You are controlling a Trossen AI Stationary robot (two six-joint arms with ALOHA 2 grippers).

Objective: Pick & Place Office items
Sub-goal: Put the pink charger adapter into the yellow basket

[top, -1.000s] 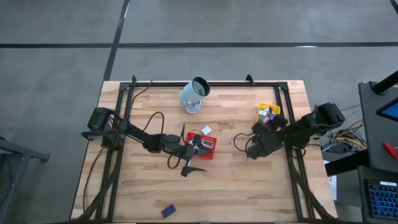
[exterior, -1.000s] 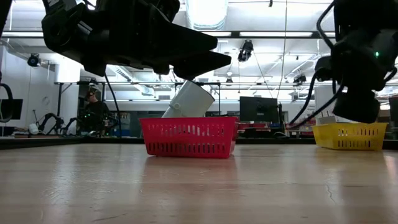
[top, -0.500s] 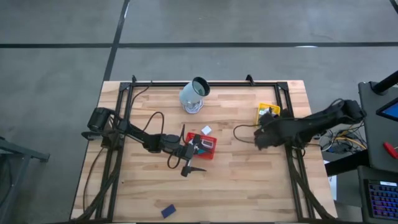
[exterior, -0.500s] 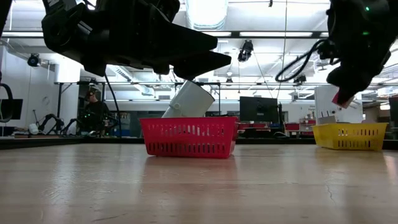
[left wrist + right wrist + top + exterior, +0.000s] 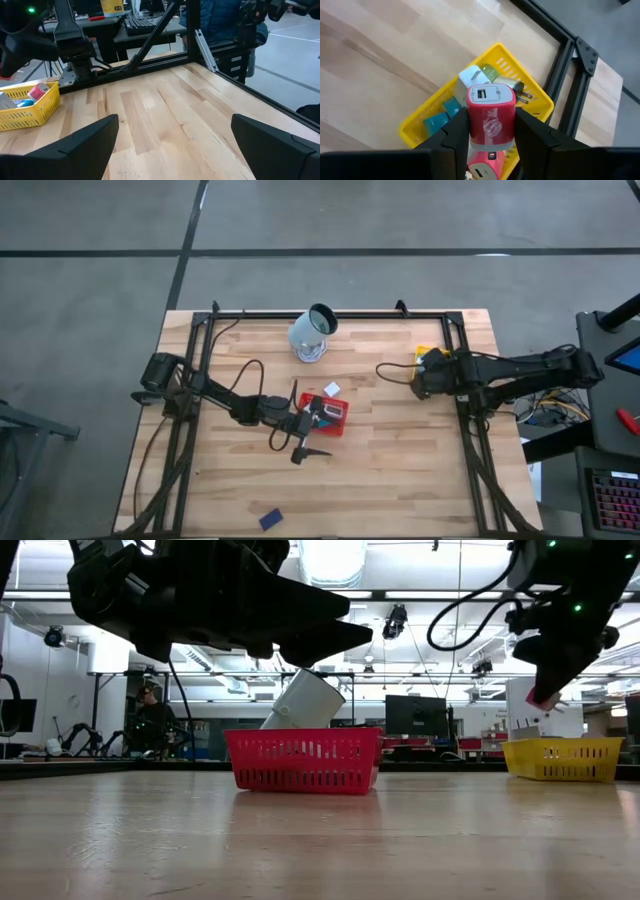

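Note:
My right gripper [image 5: 490,137] is shut on a red block with a white, slotted end [image 5: 490,112], one of the office items, and hangs over the yellow mesh tray [image 5: 422,132]. The low view shows the block [image 5: 543,698] well above that tray [image 5: 560,760]. Teal, white and green items [image 5: 445,112] lie in the tray, along with another pink-red one [image 5: 482,171]. My left gripper [image 5: 303,423] stands open, level, by the red mesh tray [image 5: 337,423] at mid-table, with nothing between its fingers [image 5: 85,142]. My right gripper pinches the red block by its two opposite sides [image 5: 470,122] between its two fingers [image 5: 454,135]. The fingers slant down from above. The block is lifted clear, above the yellow tray, its white slotted end pointing away from the fingers.
A large pale cup [image 5: 312,332] lies tipped at the table's far side, behind the red tray. A white item [image 5: 332,389] lies beside the red tray and a dark blue one [image 5: 270,519] near the front edge. A black frame [image 5: 330,313] runs round the table.
My right gripper has risen and shifted only slightly sideways, and it is over the yellow tray. It has rolled at the wrist on the way and stayed shut on the red block. My left arm has kept still.

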